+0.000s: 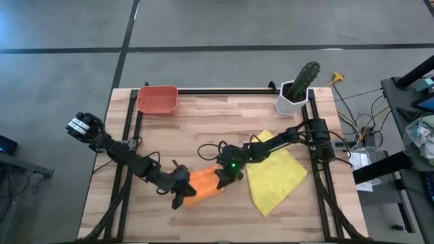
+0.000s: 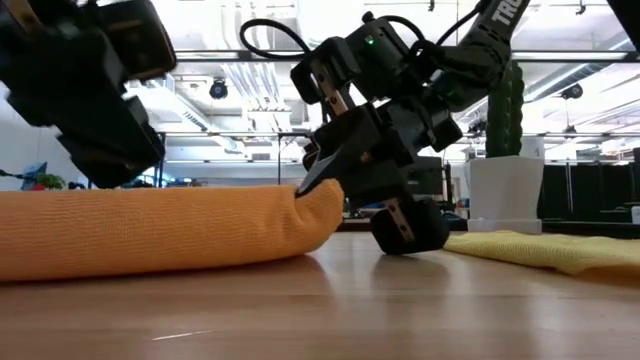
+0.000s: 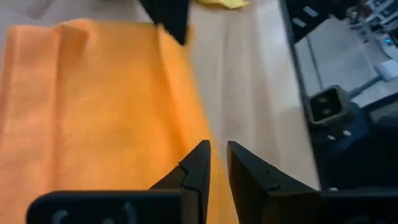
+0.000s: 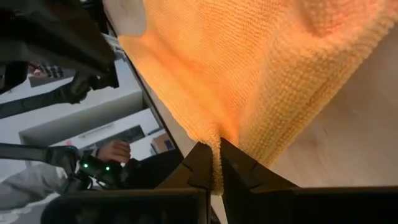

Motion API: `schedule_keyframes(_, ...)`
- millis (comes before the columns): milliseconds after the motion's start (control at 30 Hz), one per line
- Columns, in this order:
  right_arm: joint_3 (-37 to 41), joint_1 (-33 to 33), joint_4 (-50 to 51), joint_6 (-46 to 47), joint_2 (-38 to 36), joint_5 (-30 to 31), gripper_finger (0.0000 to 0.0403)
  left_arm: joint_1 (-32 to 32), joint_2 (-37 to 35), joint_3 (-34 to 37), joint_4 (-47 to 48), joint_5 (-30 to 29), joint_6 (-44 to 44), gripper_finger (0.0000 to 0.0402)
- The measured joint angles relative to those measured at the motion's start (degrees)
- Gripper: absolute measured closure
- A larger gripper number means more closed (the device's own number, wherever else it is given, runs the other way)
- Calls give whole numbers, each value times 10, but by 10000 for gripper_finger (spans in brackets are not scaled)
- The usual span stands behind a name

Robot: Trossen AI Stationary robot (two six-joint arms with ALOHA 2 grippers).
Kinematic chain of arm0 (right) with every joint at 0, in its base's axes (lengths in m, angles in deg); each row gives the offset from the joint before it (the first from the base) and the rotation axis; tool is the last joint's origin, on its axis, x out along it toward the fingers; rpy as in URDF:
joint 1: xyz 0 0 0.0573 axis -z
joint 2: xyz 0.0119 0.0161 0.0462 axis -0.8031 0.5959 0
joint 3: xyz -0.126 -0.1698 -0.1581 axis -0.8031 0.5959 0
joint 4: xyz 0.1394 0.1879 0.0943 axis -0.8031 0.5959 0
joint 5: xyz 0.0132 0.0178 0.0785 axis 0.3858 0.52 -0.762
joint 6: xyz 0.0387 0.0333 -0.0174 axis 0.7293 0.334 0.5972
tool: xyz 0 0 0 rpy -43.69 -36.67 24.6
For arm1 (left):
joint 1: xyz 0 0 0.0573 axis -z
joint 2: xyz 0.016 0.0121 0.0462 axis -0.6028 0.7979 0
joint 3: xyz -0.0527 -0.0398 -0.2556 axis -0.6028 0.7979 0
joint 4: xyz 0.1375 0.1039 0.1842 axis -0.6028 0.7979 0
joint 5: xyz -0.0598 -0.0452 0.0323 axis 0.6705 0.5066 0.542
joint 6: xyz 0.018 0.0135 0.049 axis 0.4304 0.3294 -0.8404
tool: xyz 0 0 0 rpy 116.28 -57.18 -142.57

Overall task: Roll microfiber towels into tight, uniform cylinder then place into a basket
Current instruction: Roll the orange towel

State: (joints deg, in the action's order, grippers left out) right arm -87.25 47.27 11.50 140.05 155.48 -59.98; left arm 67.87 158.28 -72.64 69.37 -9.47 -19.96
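Note:
The orange microfiber towel (image 1: 203,184) lies on the table as a thick, loosely rolled bundle (image 2: 160,230) between my two grippers. At its left end is my left gripper (image 1: 182,196), its fingers (image 3: 200,163) nearly together above the cloth's edge. My right gripper (image 1: 221,179) is shut on the bundle's right end (image 2: 322,200). To the right, the yellow towel (image 1: 274,177) lies spread out flat on the table. The red-orange basket (image 1: 157,99) stands at the far left edge of the table. My left gripper has a narrow gap between its fingertips, slanting down from the table's left. Whether any of the orange towel is in that gap, and in how many layers, cannot be told. The towel rests on the table. My right gripper pinches a fold at the orange towel's right end (image 4: 214,138) between its two fingertips, only at their free ends. It slants down from the table's right. The bundle lies on the table with the cloth spreading away from the fingers.
A white pot with a green cactus (image 1: 297,91) stands at the far right. Black rails (image 1: 224,91) run along the far edge and both sides. Bare wood (image 1: 224,129) lies between the basket and the towels.

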Motion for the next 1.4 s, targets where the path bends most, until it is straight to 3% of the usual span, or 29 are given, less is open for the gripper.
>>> schedule_keyframes(367, 6, 3, 6, 18, 1, 24, 390, -35, 73, -36, -30, 38, -33, 363)
schedule_keyframes(633, 6, 8, 13, 48, 0, 44, 390, -38, 47, -53, -31, 22, -98, 363)
schedule_keyframes(800, 6, 9, 12, 58, 0, 49, 390, -38, 48, -50, -23, 59, -141, 363)
schedule_keyframes(933, 6, 9, 12, 65, 0, 52, 390, -38, 68, -41, 33, 62, -139, 363)
schedule_keyframes(1267, 6, 8, 9, 68, 0, 58, 390, -49, 79, -22, 39, 75, -141, 363)
schedule_keyframes(1400, 7, 7, 16, 23, -5, 57, 390, -50, 84, -22, 43, 75, -140, 363)
